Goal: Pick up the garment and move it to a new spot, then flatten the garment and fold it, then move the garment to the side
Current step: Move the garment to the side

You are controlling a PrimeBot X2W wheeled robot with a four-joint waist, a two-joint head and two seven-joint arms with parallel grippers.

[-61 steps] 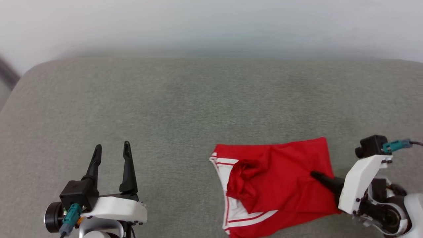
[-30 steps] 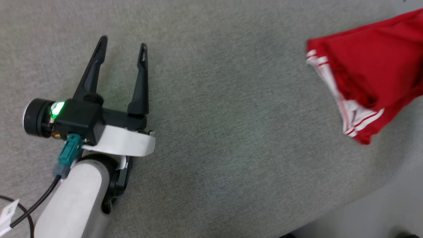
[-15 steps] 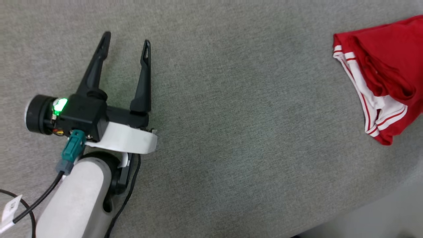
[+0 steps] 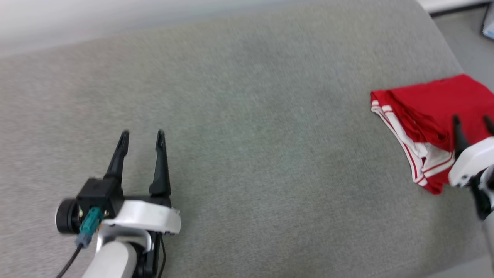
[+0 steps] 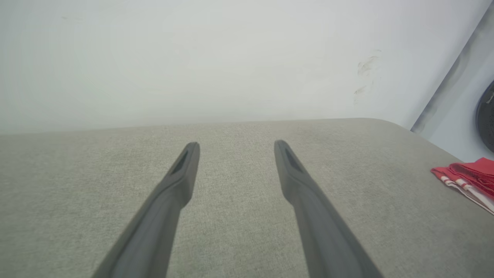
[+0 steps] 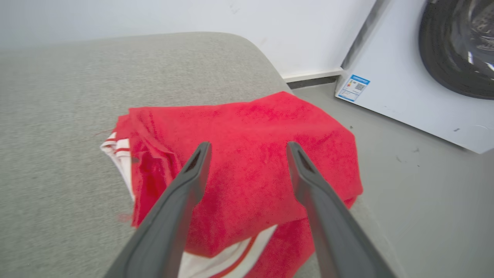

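The garment, a red jersey with white and red striped trim, lies folded at the right end of the grey cushion, its right part hanging over the edge. It also shows in the right wrist view and at the far right of the left wrist view. My right gripper is open over the garment's near right part, with nothing between its fingers. My left gripper stands open over bare cushion at the lower left, far from the garment; its fingers hold nothing.
A white wall runs behind the cushion. Past the cushion's right end lies a grey floor with a white washing machine that has a dark round door. The cushion's rounded right edge drops away just beside the garment.
The head camera has swung, shifting the whole picture. My right gripper has opened and let go of the garment, which now rests at the cushion's right end. The left gripper stays open.
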